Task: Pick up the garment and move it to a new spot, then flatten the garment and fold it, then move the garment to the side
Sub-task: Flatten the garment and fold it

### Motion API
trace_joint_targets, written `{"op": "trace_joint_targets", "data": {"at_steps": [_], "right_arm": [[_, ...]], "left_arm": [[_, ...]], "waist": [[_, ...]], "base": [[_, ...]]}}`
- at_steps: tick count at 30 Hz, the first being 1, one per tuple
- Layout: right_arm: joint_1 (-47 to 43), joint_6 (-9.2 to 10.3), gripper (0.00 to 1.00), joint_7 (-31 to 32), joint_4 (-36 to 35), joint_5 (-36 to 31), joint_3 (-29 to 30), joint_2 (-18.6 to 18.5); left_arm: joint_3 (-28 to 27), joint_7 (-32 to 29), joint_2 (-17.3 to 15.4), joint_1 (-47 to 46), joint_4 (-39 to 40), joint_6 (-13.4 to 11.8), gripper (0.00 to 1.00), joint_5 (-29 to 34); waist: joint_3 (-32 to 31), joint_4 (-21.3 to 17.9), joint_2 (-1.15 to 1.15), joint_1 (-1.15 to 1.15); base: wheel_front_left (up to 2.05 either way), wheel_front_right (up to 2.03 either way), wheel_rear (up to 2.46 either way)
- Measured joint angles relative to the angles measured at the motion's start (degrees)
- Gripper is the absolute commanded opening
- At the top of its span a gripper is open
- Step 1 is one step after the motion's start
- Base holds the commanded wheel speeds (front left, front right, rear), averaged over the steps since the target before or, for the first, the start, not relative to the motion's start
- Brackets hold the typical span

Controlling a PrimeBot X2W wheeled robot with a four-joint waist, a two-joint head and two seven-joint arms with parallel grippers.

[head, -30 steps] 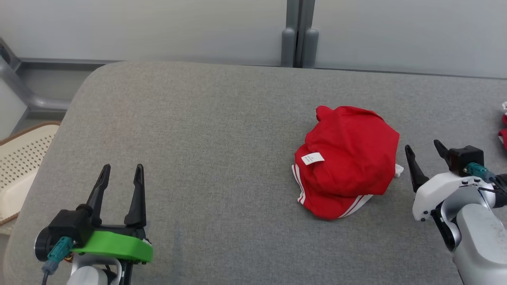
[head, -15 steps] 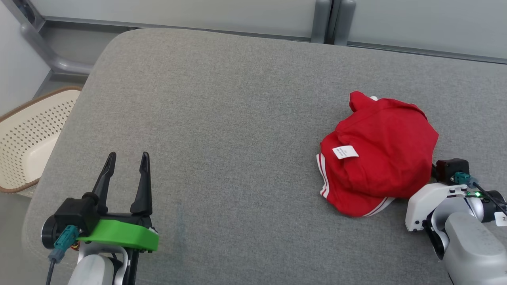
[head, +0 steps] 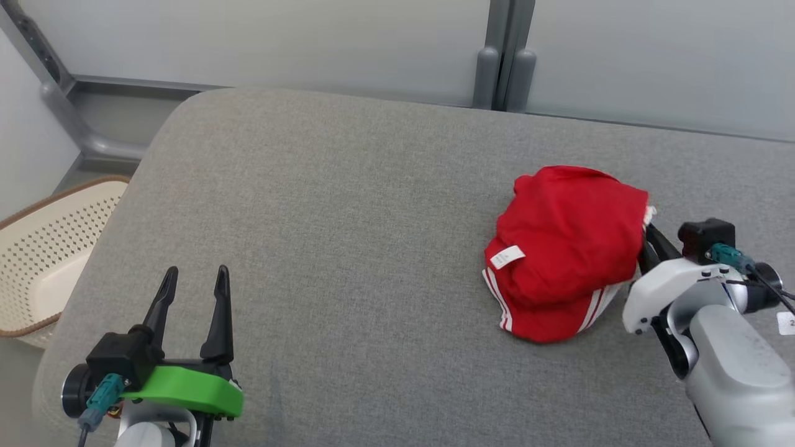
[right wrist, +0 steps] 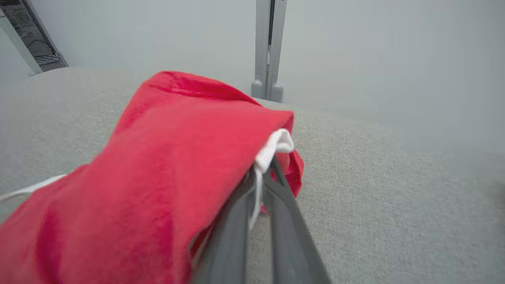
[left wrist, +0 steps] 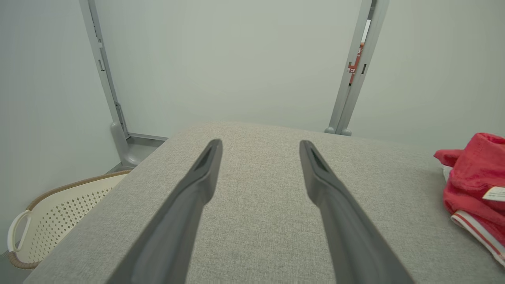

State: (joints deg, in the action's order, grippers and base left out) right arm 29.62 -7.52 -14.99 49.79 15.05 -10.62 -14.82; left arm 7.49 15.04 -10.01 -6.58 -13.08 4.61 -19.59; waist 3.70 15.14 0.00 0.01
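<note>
The grey pad (head: 348,236) lies beneath both sets of fingers. The bunched red garment (head: 568,248) sits at the tips of the right gripper (head: 647,241), which is clamped on its edge and white cord (right wrist: 276,144). So thin a pinch may slip when lifted. The left gripper (head: 194,292) stands spread, empty.

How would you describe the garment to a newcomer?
Look at the grey padded table. On its right side, pinched by the right end effector, lies a crumpled garment. Bright red with white stripes and a white tag, it contrasts with the cream perforated basket off the table's left end.
</note>
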Motion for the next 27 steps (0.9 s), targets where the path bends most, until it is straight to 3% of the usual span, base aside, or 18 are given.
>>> {"op": "trace_joint_targets", "data": {"at_steps": [9, 16, 23, 27], "right_arm": [[0.69, 0.00, 0.00, -0.02, -13.27, 0.23, -9.67, 6.91], [-0.34, 0.02, 0.00, -0.05, -14.78, 2.47, -23.45, 11.13], [-8.67, 0.02, 0.00, -0.05, -14.41, 7.19, -38.53, 11.95], [-11.93, 0.02, 0.00, -0.05, -15.17, 9.39, -42.45, 12.05]], "left_arm": [[0.54, -0.27, -0.25, 2.21, 0.23, -0.09, 1.00, -0.02], [1.29, -0.80, -0.38, 2.53, 0.85, -0.20, 1.00, -0.42], [1.75, -0.91, -0.47, 3.40, 1.03, -0.51, 1.00, -0.51], [1.56, -0.90, -0.63, 3.83, 1.31, -0.85, 1.00, -0.71]], "waist": [[-5.12, -0.27, 0.00, 0.00], [-6.08, 1.78, 0.00, 0.00], [-6.39, 3.62, 0.00, 0.00], [-6.43, 3.29, 0.00, 0.00]], "base": [[0.00, 0.00, 0.00], [0.00, 0.00, 0.00], [0.00, 0.00, 0.00], [0.00, 0.00, 0.00]]}}
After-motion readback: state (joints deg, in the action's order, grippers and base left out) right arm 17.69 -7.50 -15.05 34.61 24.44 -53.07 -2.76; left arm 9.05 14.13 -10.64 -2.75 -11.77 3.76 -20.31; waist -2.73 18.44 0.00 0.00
